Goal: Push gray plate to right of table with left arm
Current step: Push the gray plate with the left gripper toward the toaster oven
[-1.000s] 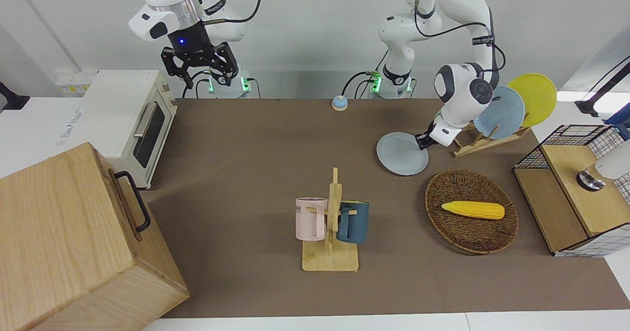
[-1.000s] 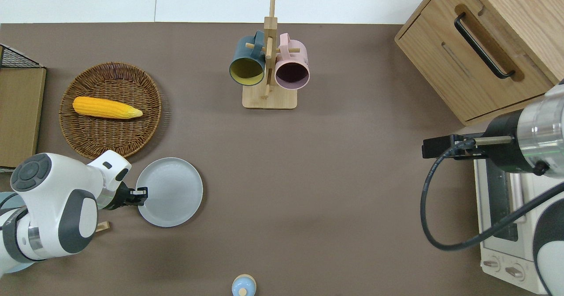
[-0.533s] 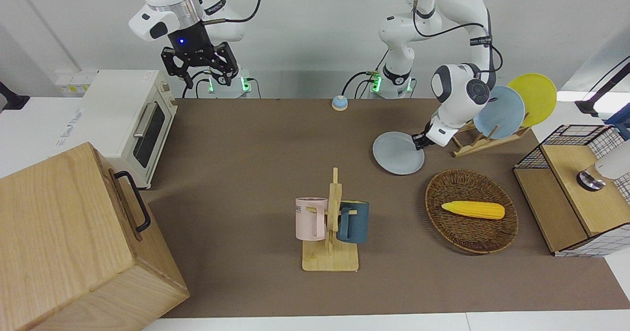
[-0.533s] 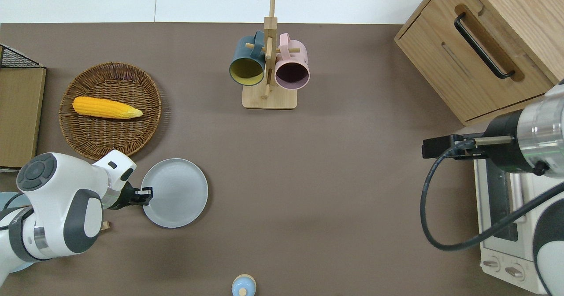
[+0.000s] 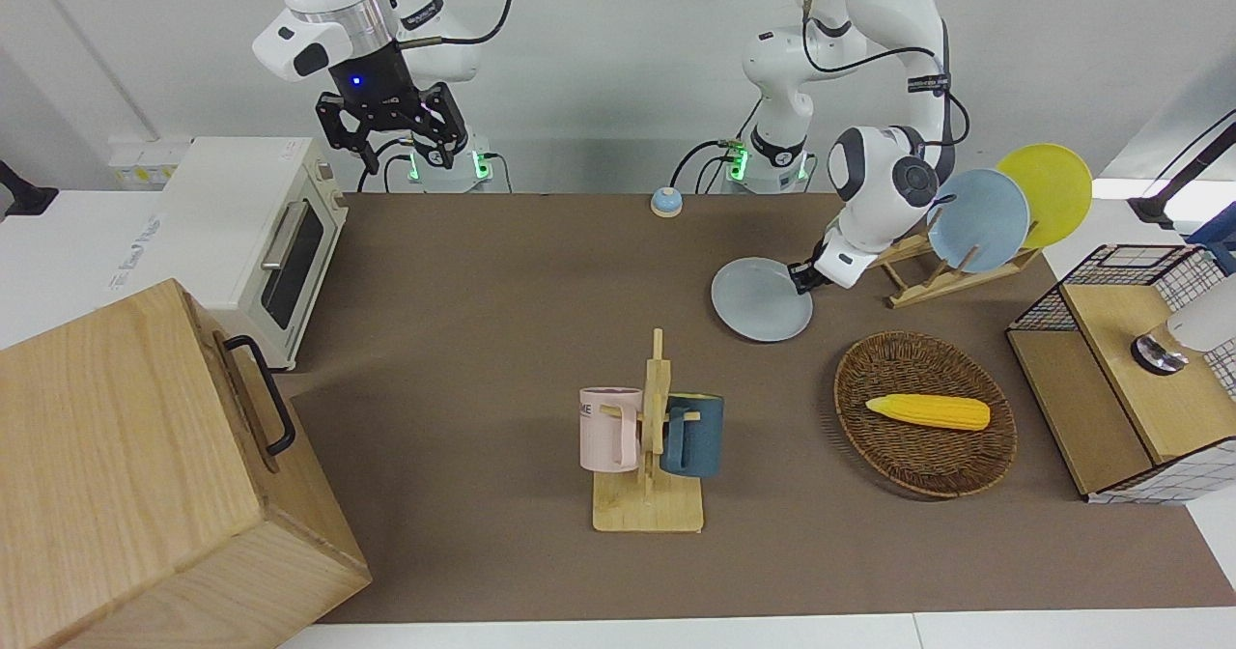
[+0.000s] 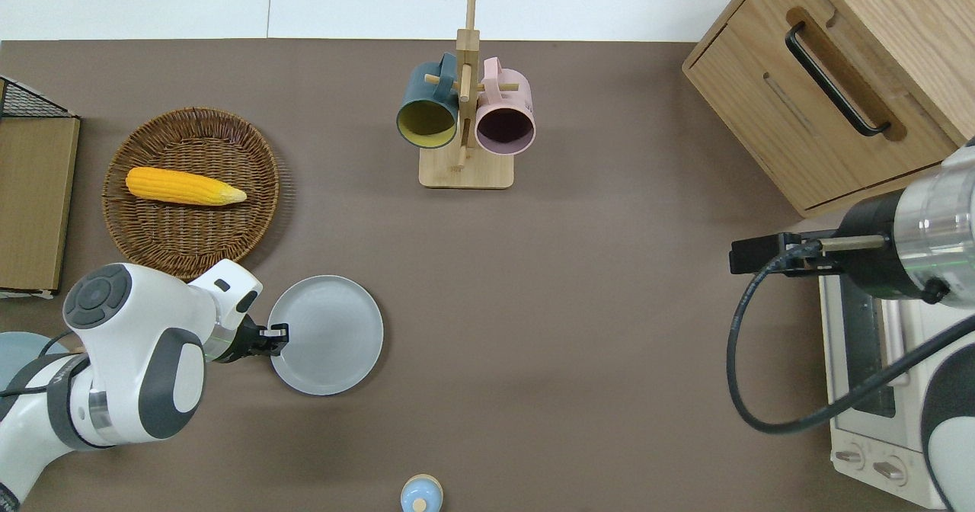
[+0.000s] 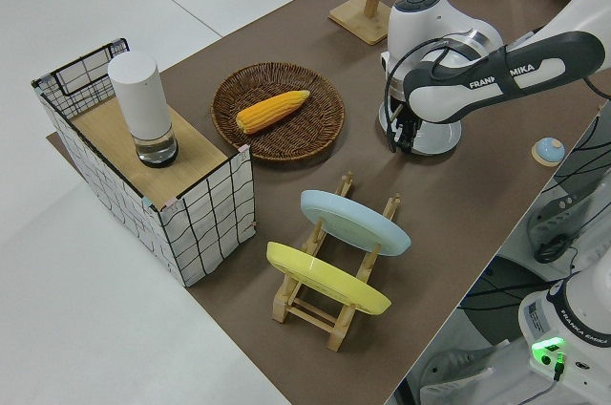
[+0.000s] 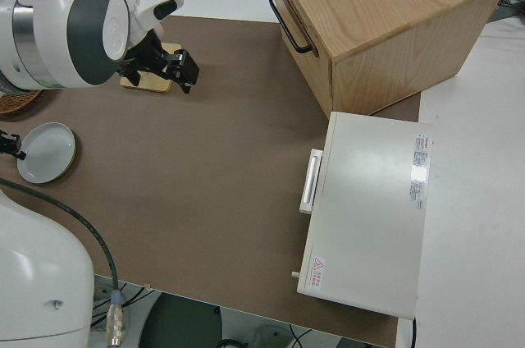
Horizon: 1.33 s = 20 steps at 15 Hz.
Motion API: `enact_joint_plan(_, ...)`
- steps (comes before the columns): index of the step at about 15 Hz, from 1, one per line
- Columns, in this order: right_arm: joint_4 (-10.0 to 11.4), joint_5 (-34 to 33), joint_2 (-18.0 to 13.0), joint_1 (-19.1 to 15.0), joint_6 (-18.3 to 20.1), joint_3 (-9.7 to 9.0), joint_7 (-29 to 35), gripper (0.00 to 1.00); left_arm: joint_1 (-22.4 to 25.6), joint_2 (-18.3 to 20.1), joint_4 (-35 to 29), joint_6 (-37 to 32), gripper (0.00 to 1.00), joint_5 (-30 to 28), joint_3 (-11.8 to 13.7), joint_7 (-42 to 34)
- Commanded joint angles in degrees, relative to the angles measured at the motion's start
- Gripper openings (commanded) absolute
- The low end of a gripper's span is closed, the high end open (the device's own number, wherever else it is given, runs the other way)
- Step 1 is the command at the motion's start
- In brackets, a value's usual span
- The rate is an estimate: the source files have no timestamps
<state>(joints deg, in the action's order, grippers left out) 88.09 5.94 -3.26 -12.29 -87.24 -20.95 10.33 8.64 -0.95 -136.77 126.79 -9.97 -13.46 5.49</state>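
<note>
Here the left arm [image 6: 129, 367] reaches low across the bench [image 6: 579, 329], its white forearm bent down so that the left gripper [image 6: 276, 337] sits at bench level against the rim of the gray plate [image 6: 327, 334], on the edge that faces the left arm's end of the bench. Its fingers are closed; they look pressed to the rim rather than clasped around it. The right arm [image 5: 362, 50] is parked, and its right gripper [image 5: 391, 132] hangs with the fingers spread apart.

The overhead view shows the contact point and the plate's full round outline. The front view adds what the overhead view cuts off: the wooden rack [image 5: 941, 277] with the sky-blue plate [image 5: 977, 220] and the yellow plate [image 5: 1048, 192] standing on edge, just beside the arm's elbow. The left side view hides most of the plate under the arm.

The gray plate is pale gray-blue, round and shallow with a low raised rim, lying flat. It rests nearer to the robots than the wicker basket [image 6: 190, 189] holding the corn cob [image 6: 184, 187], and well apart from the mug stand [image 6: 465, 127].
</note>
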Motion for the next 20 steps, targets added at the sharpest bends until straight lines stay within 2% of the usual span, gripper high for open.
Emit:
enact_joint_plan(1, -0.81, 0.92, 0.36, -0.37, 0.31, -0.23, 0.12, 0.996, -0.46, -2.21, 0.09, 2.06, 0.0, -1.02, -2.44, 3.46)
enact_joint_plan(7, -0.81, 0.92, 0.36, -0.37, 0.31, -0.23, 0.12, 0.996, -0.46, -2.48, 0.36, 3.73, 0.0, -1.02, -7.54, 10.49)
enact_joint_plan(12, -0.81, 0.92, 0.36, -0.37, 0.31, -0.23, 0.12, 0.996, -0.46, -3.09, 0.62, 4.61, 0.0, -1.63, -10.79, 14.36)
enact_joint_plan(20, -0.81, 0.92, 0.36, -0.37, 0.31, -0.23, 0.12, 0.996, -0.46, -3.7, 0.62, 9.53, 0.0, -3.22, -18.35, 23.33)
